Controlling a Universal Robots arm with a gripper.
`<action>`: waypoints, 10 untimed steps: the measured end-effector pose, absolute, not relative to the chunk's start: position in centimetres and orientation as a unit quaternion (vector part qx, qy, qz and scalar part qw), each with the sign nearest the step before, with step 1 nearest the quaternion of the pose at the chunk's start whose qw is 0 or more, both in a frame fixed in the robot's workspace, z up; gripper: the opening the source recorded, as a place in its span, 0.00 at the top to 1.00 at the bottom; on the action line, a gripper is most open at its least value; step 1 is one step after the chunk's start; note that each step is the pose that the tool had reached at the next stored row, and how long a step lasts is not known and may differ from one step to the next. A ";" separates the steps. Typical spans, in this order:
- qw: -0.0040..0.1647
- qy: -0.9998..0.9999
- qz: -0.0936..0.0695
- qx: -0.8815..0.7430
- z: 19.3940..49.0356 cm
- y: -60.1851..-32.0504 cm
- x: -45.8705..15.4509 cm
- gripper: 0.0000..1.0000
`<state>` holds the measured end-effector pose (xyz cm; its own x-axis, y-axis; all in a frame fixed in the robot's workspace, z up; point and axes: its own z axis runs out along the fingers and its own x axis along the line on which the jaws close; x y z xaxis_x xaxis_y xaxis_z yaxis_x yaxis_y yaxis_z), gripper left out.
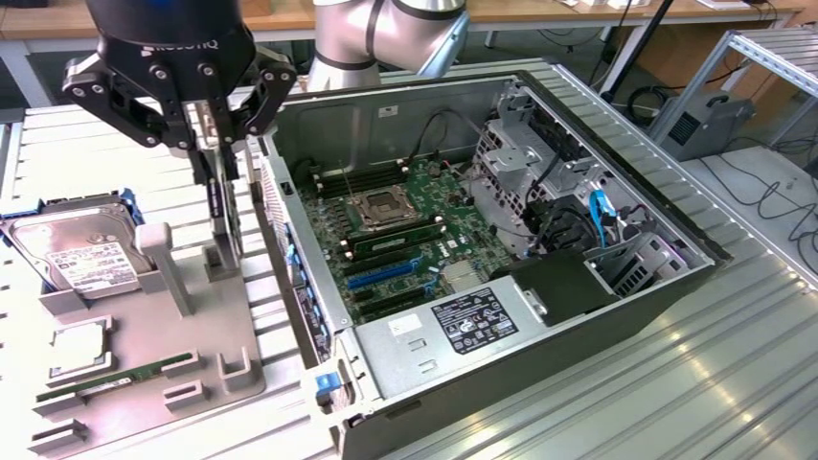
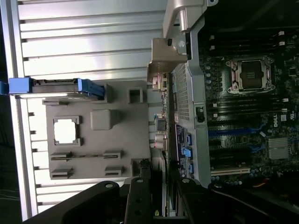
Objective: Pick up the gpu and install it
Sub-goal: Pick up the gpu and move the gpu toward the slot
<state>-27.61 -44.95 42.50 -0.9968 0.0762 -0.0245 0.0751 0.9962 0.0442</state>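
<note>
The fingers [image 1: 201, 125] pinch the gpu [image 1: 220, 216], which hangs upright and edge-on over the grey holder tray [image 1: 128, 321], just beside the computer case [image 1: 614, 321] wall. A loose pinch could let the card tilt and clip that wall's rim.

This looks like a robot lab. Long brown wooden desks [image 1: 511, 14] stand far behind the claw [image 1: 209, 142]. An open black computer case [image 1: 537, 316] sits beside it, with thin black cables [image 1: 767, 196] beyond.

claw [image 1: 211, 134]: clamped on gpu [image 1: 220, 206] top edge
gpu: upright, edge-on, over grey holder [image 1: 192, 364], beside computer case [image 1: 614, 307]
hard drive [image 1: 77, 254]: on grey holder
</note>
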 end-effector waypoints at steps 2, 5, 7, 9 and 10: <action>0.013 0.999 0.022 0.038 42.5 -45.0 -27.5 0.74; 0.013 0.999 0.022 0.038 42.5 -45.0 -27.3 0.74; 0.013 0.999 0.022 0.038 42.5 -45.0 -27.2 0.74; 0.013 0.999 0.022 0.038 42.5 -45.0 -27.0 0.74; 0.013 0.999 0.022 0.038 42.5 -45.0 -27.0 0.74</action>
